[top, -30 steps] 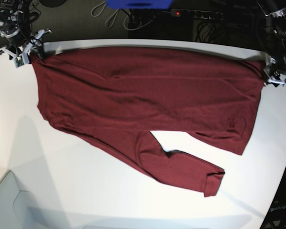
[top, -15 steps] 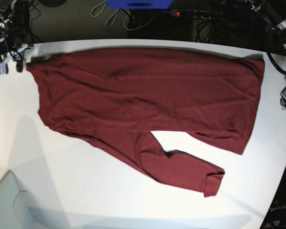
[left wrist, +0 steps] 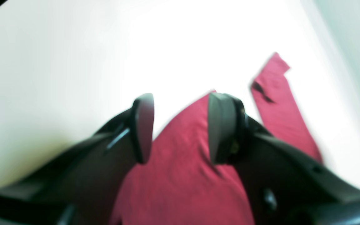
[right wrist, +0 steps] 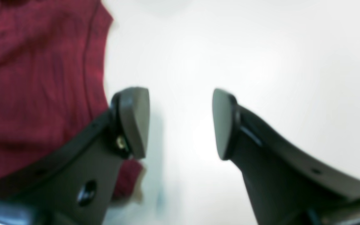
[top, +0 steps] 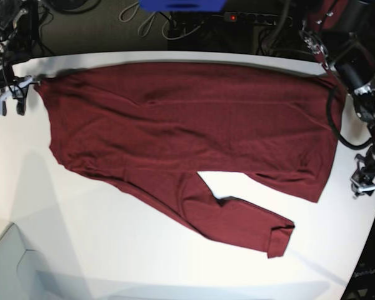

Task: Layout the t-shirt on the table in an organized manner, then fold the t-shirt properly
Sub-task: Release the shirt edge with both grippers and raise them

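Right hand point(top: 6, 103): at the far left of the base view, off the shirt's corner, over bare bench; its pads point(right wrist: 134, 120) stand apart with only white surface between them; holding nothing.
T-shirt point(top: 194, 125): dark maroon, long-sleeved, spread across the far half of the bench; body mostly flat, a few soft creases; one sleeve point(top: 237, 219) trails toward the near edge, its cuff turned over.
Bench point(top: 112, 262): white, curved edge, much of the near side bare.
Left hand point(top: 369, 181): at the far right of the base view, just beside the shirt's lower right edge; parted pads point(left wrist: 220, 128) hang over maroon cloth, nothing pinched between them.
Step in hand: by my reading, the laying-out stage; both hands free of the cloth, folding not yet begun.
Next move calls for: likely a fresh pinch on the trailing sleeve or a hem, to square the garment; thin knit lying flat needs a low, close approach.
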Tool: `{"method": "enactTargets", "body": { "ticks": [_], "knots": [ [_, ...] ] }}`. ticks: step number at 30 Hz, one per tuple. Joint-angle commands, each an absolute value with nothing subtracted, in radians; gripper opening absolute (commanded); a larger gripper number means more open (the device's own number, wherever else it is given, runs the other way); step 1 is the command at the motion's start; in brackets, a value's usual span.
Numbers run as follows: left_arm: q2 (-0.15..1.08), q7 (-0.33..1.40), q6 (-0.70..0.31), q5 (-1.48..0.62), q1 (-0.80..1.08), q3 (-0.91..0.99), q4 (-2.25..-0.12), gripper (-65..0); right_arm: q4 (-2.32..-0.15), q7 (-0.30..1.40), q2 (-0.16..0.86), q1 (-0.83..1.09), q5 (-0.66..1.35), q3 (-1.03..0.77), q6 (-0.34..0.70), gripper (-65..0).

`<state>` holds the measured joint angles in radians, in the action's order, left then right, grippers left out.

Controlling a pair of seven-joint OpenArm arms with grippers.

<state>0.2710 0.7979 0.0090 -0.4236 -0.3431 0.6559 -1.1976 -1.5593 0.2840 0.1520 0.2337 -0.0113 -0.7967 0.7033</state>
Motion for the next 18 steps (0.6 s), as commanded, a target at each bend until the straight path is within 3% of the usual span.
{"method": "enactTargets", "body": {
  "ticks": [1,10,18],
  "knots": [
    [0.286,0.728,-0.001,-0.417,-0.389,0.608,-1.164,-37.8,-1.573,0.257,0.17,0.225,0.001,-0.802,0.698,-32.3],
    [0.308,0.351,-0.004,-0.237,-0.555,0.226,-0.725,-37.8,-1.58,0.257,0.171,0.182,0.001,-0.8,0.698,-32.3],
    [0.305,0.159,-0.005,-0.231,-0.644,0.117,-0.46,-37.8,-1.58,0.257,0.171,0.179,0.001,-0.8,0.698,-32.4]
  ]
}}
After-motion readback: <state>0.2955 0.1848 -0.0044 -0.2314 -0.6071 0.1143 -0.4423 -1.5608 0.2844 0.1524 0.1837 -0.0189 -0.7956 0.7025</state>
